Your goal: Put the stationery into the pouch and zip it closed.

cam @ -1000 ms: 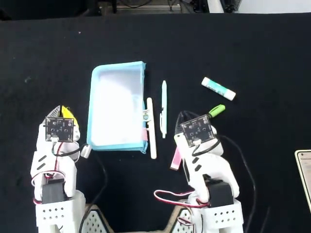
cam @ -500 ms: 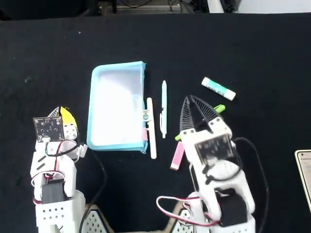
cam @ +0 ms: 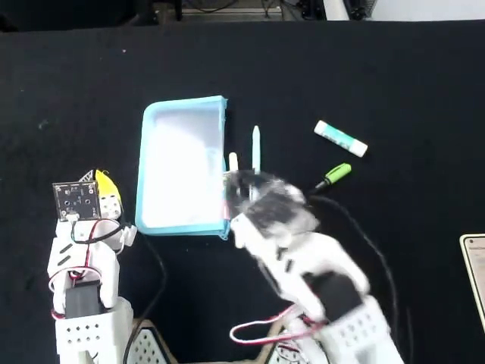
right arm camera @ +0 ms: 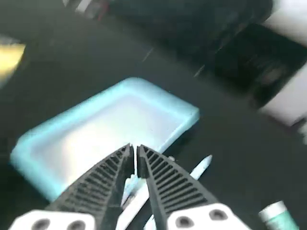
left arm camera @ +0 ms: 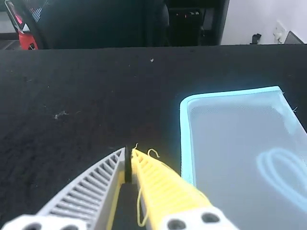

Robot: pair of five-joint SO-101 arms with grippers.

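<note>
**Stationery outside the pouch, nothing packed yet**

The pouch (cam: 182,171), pale blue with a see-through face, lies flat on the black worktop (cam: 394,68), just ahead of the right fingers (right arm camera: 165,184) and close beside the left fingers (left arm camera: 158,182). No pen or stick shows through its face. Whether its zip stands open I cannot tell.

Along the pouch's zip edge lie a white pen (cam: 233,161) and a teal pen (cam: 256,144), side by side. In the right wrist view the white pen runs under the right fingers' tips and the teal pen sits just to one side of them. A green marker (cam: 334,175) and a glue stick (cam: 340,139) lie farther off, well apart from both pairs of fingers, on the far side of the right arm from the pouch.

The right fingers are pressed nearly together, with only a thin slit between them and nothing visibly clamped, and they point down at the seam between pouch and white pen. The left fingers, one grey and one yellow, are clenched on nothing and sit low near the pouch's near corner.

As I judge it, the task is at its very start. Every visible item has yet to go in, and the zipping comes after that. The white pen looks like the first candidate, and the right fingers would need to spread before they could take it.
</note>
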